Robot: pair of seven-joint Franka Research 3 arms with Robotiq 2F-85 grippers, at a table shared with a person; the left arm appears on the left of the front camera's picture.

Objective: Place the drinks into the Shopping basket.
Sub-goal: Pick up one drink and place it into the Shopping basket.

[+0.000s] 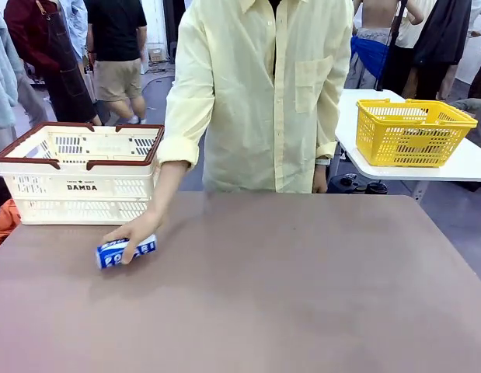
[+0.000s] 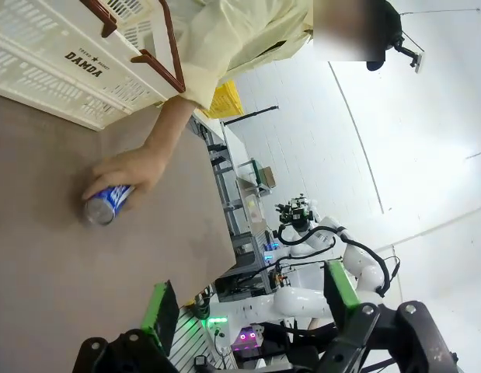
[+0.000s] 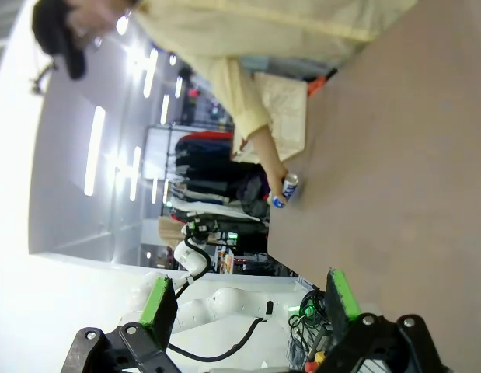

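Observation:
A blue can with white lettering (image 1: pixel 126 251) lies on its side on the brown table, under the person's hand (image 1: pixel 130 230). The same blue can (image 2: pixel 108 203) appears in the left wrist view and, small, as the blue can (image 3: pixel 287 189) in the right wrist view. The cream-white Shopping basket (image 1: pixel 77 172) with brown rim handles stands at the table's far left, just behind the can; the Shopping basket (image 2: pixel 69 54) lies top left in the left wrist view. My left gripper (image 2: pixel 249 301) is open, well away from the can. My right gripper (image 3: pixel 248 298) is open too, holding nothing.
A person in a pale yellow shirt (image 1: pixel 263 93) stands at the far edge of the table (image 1: pixel 302 295). A yellow mesh basket (image 1: pixel 411 132) sits on a separate white table at the back right. Other people stand farther behind.

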